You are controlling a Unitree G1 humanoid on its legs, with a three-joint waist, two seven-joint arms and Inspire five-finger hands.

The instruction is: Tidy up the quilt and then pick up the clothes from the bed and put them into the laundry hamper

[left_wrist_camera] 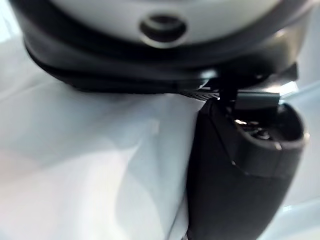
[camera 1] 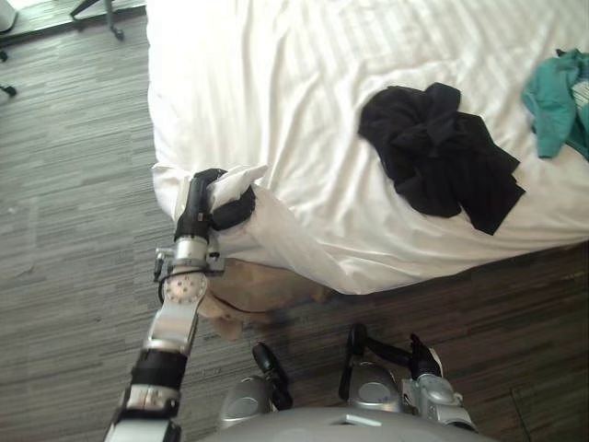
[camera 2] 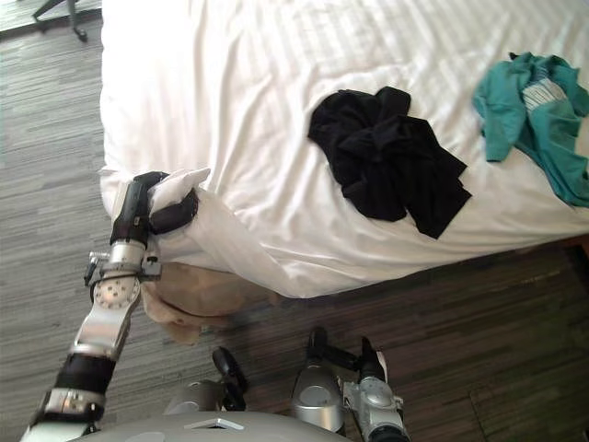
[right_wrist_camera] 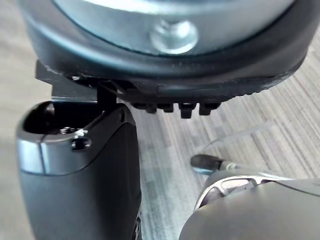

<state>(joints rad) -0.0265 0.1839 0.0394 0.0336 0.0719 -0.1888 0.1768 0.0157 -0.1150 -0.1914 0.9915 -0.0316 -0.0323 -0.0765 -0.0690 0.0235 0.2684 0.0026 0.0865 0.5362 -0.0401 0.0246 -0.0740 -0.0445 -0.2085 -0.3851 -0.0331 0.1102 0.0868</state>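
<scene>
The robot's left hand gripped the white quilt at the bed's near left corner, its fingers curled round a bunched fold of the cloth and the thumb pressed against it, so that a peak of white fabric stood up out of the grasp. In the left wrist view the dark thumb lay tight against the same white cloth. Below the lifted corner the quilt hung off the bed's near edge, and a tan bed base showed under it. A crumpled heap of black clothes lay on the quilt near the bed's near edge, well apart from the left hand. A teal garment lay toward the bed's right edge, apart from the black heap; a pale printed patch on it was too small to read. The right hand hung over the grey striped floor, clear of the bed, with its thumb in view; whether its fingers were spread or curled could not be told.
</scene>
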